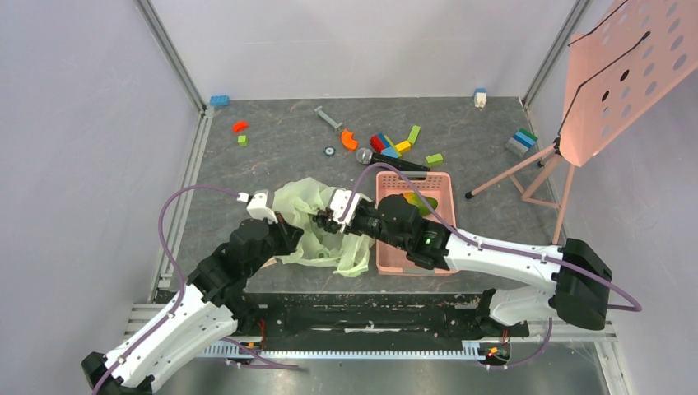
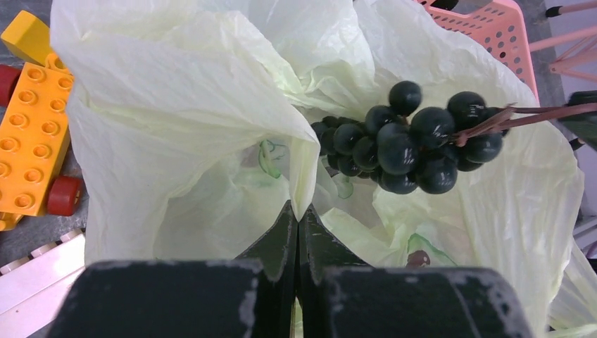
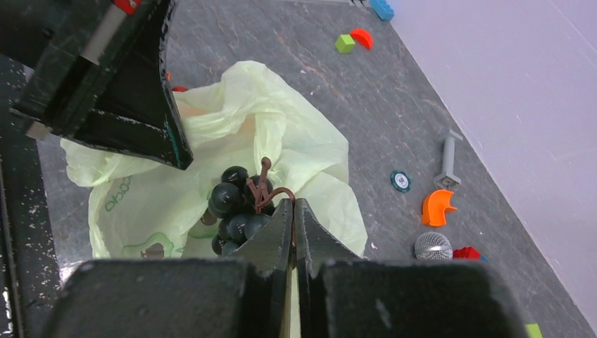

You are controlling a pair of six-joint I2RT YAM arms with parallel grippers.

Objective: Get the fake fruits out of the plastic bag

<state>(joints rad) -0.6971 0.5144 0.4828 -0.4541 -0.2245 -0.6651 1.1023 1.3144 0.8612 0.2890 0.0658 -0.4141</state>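
Pulling grapes point(image 2: 405, 144) from bag point(image 2: 176, 105)
With right gripper point(image 3: 293, 209) clenched on stem point(image 3: 269, 191) and left gripper point(image 2: 298, 215) pinching bag, lift straight up, slowly.

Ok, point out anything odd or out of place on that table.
A microphone lies among the scattered blocks just behind the basket; it looks out of place among toys. Nothing looks spilled or broken. The right gripper pinches the grapes by their stem over the bag.

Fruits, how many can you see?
2 for sure. The grapes hang from the shut right gripper over the plastic bag; the mango lies in the pink basket. More may be hidden inside the bag.
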